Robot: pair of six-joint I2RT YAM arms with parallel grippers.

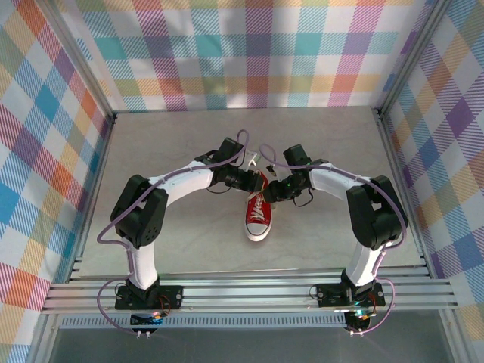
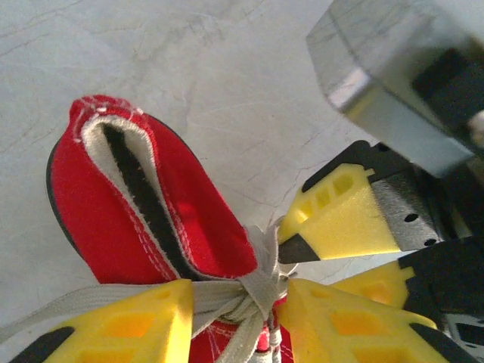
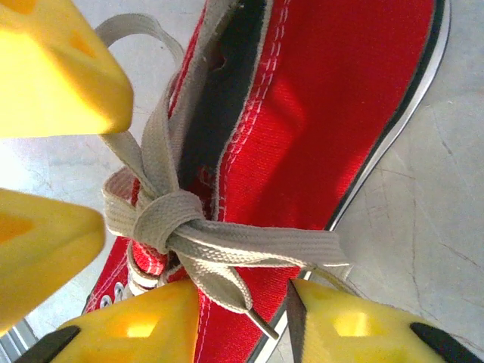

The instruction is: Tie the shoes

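The small red canvas low-top sneaker [image 1: 259,218] with a white rubber toe cap lies on the pale grey table [image 1: 189,144] between the two arms. Its toe points toward their bases and its heel end sits under both wrists.

Its long white laces [image 3: 162,215] are already crossed and drawn into a wrapped knot at the top of the tongue, so the first half of the tying looks done. One strand runs from the knot up toward the heel opening, another lies flat across the red side, and a short tail hangs below.

The left fingers [image 2: 128,325] stand on either side of the knot with the lace bundle between them; I cannot tell whether they pinch it. The right fingers [image 3: 144,325] stand apart, the tail lying loose in their gap.

The strands may be bow loops, but the close views do not make that plain. What seems left is forming or snugging the bow and letting go.
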